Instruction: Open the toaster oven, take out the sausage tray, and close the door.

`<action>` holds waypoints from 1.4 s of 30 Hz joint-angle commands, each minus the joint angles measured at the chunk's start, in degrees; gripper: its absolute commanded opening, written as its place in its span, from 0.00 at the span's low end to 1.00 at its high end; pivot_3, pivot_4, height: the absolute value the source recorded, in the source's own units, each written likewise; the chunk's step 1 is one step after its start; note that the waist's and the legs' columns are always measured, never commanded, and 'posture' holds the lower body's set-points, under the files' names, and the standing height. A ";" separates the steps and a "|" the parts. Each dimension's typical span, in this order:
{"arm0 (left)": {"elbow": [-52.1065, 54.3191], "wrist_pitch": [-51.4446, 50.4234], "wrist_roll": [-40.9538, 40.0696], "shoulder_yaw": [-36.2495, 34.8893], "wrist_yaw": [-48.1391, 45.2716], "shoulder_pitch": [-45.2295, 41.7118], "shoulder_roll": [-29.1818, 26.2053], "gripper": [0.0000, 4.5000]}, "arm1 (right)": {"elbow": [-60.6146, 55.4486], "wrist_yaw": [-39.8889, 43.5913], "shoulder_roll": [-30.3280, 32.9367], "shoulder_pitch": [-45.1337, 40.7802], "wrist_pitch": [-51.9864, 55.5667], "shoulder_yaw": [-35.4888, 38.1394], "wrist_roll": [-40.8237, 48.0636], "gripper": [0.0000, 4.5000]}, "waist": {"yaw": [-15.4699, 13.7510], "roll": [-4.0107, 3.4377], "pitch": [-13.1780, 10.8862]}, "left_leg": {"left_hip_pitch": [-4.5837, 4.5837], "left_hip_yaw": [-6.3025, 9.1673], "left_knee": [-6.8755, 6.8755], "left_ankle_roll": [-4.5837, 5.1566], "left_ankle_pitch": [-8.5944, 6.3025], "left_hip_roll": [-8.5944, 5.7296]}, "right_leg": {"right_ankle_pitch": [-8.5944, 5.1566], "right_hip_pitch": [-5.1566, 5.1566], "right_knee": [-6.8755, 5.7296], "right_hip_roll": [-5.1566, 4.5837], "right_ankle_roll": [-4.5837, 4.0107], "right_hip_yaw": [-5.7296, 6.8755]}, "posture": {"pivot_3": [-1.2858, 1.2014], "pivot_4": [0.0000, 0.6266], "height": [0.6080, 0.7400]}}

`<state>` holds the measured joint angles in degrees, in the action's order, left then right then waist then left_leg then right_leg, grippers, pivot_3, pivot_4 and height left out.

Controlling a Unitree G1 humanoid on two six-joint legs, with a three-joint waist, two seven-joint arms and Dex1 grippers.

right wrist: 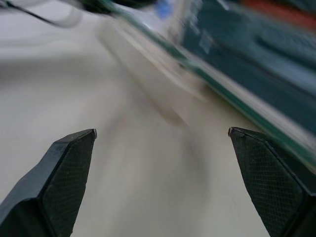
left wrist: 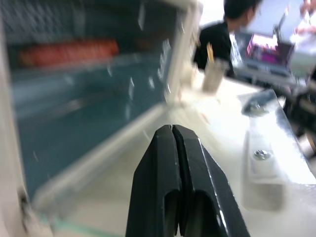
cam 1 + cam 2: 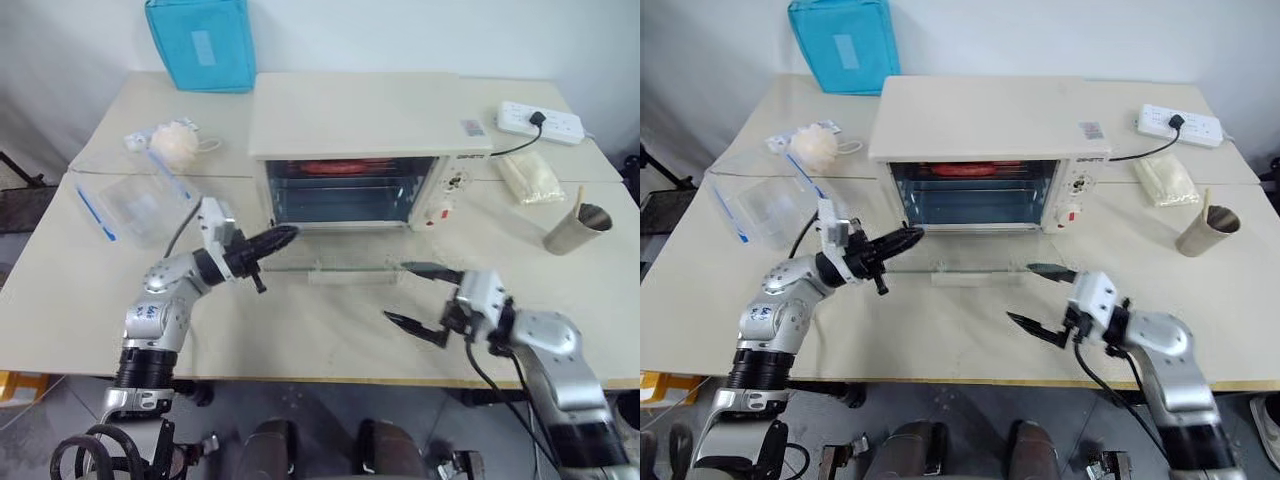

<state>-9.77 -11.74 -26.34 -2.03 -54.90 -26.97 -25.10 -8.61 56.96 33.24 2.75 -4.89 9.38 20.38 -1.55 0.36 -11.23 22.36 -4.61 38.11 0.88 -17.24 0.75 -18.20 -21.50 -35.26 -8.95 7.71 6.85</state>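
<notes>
The two head views look from above, forward and down, over the tabletop [image 3: 330,320]. They stand side by side and share almost the same scene: the toaster oven [image 3: 360,150] in the middle, its door [image 3: 335,268] folded down, and both arms below. The left wrist view looks along its pressed-together fingers [image 2: 173,187], very near the door, into the oven's cavity and past its side to a person at the back. The right wrist view looks low over the tabletop, between its spread fingers [image 1: 69,173], toward the same door.
</notes>
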 commanded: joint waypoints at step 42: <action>25.37 3.86 -5.64 -13.38 8.58 26.89 -2.68 1.00 | 29.59 -48.81 -15.51 -54.66 5.57 -33.14 -58.54 0.49 | 3.56 0.06 0.07 | 0.14 -0.86 -0.03 -0.25 -0.09 0.81 | 0.02 -1.00 -0.55 0.38 -0.34 -0.64 | 0.52 0.24 1.00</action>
<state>13.31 -8.11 -31.17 -15.11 -46.83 0.20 -27.82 22.71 8.96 18.16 -50.92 1.28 -24.12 -37.33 2.01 0.43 -11.16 22.51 -5.48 38.07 0.63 -17.33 1.56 -18.18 -22.51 -35.81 -8.57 7.38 6.21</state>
